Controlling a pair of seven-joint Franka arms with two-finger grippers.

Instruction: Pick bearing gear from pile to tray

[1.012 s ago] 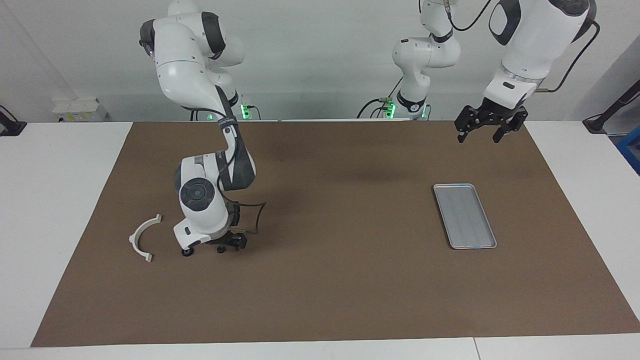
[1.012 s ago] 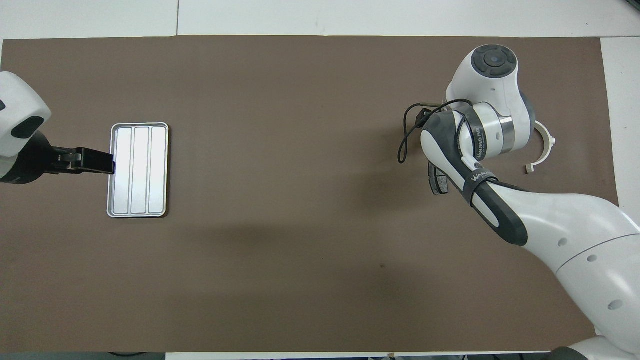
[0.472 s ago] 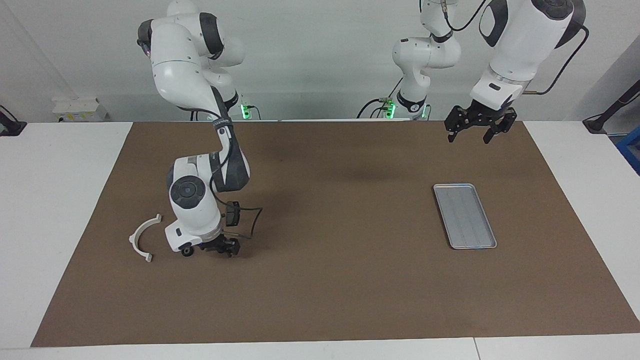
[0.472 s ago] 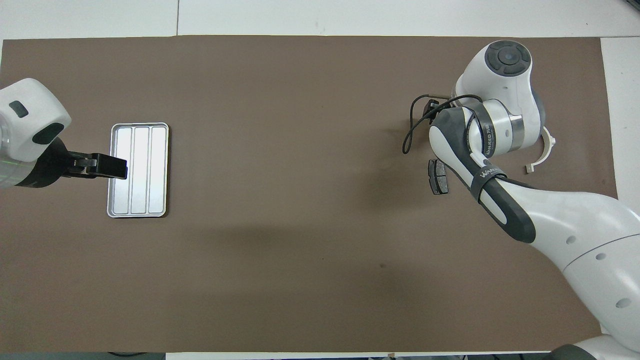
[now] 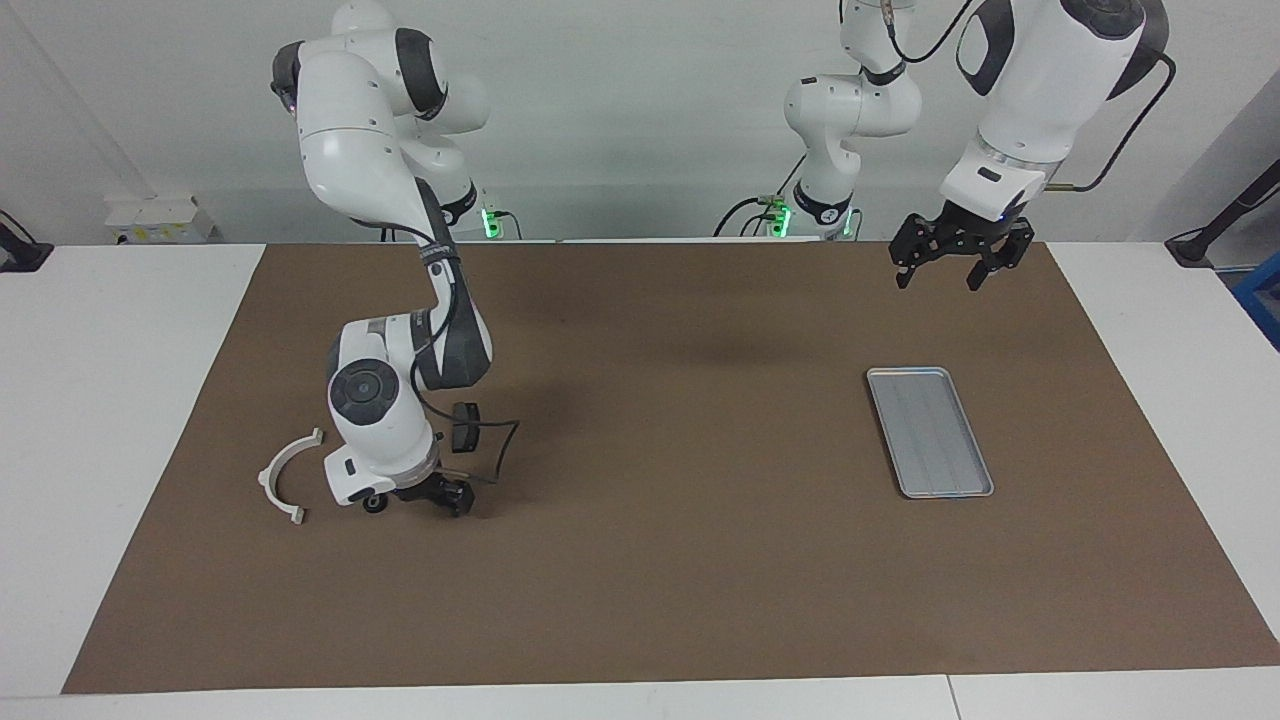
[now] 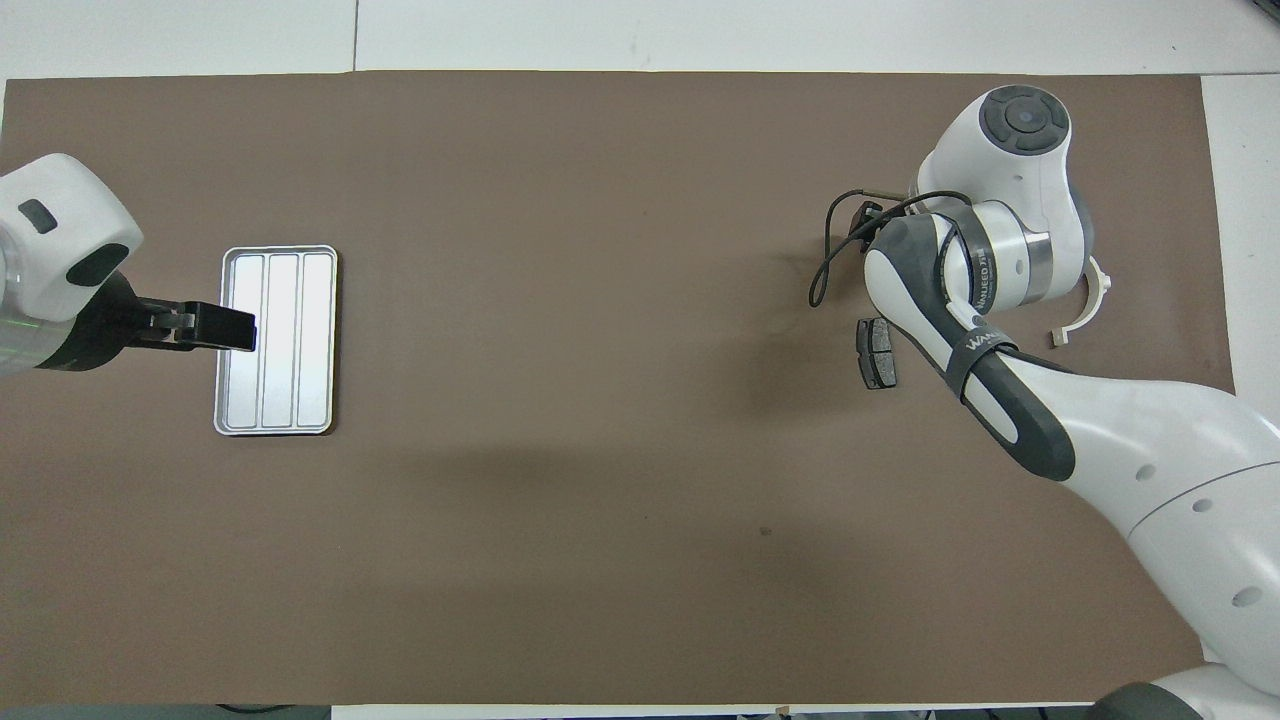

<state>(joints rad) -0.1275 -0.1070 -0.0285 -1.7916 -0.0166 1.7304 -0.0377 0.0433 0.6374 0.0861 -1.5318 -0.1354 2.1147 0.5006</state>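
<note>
I'm reading the bench (image 5: 110, 400) from overhead, with twelve o'clock pointing away from the robots.

At the nine o'clock end the left gripper (image 5: 938, 268) is hanging high over the brown mat (image 6: 600, 420), jaws spread wide and carrying nothing; that arm is waiting. Just at its three o'clock the small rectangular silver-grey metal tray (image 6: 226, 345) is lying empty.

Well apart, toward three o'clock, one dark grey brake pad (image 6: 876, 353) is sitting in the open. The right arm is bending down over the rest of the pile, and the right gripper (image 5: 425, 496) is sitting low at the mat. It is wide open, but I cannot tell whether it has hold of anything, because the wrist is covering it.

A small black round piece (image 5: 375, 503), which I'm taking for the bearing gear, is lying on the mat just beside that gripper. At its three o'clock is the white half-ring plastic bracket (image 5: 265, 480).

What is worrying me:
- The parts are crowding together, so a close made blind could catch the wrong piece.
- It could also flick the round one away, since it is likely to roll.
- The dangling cable could be dragging the pad as the arm lifts.
</note>
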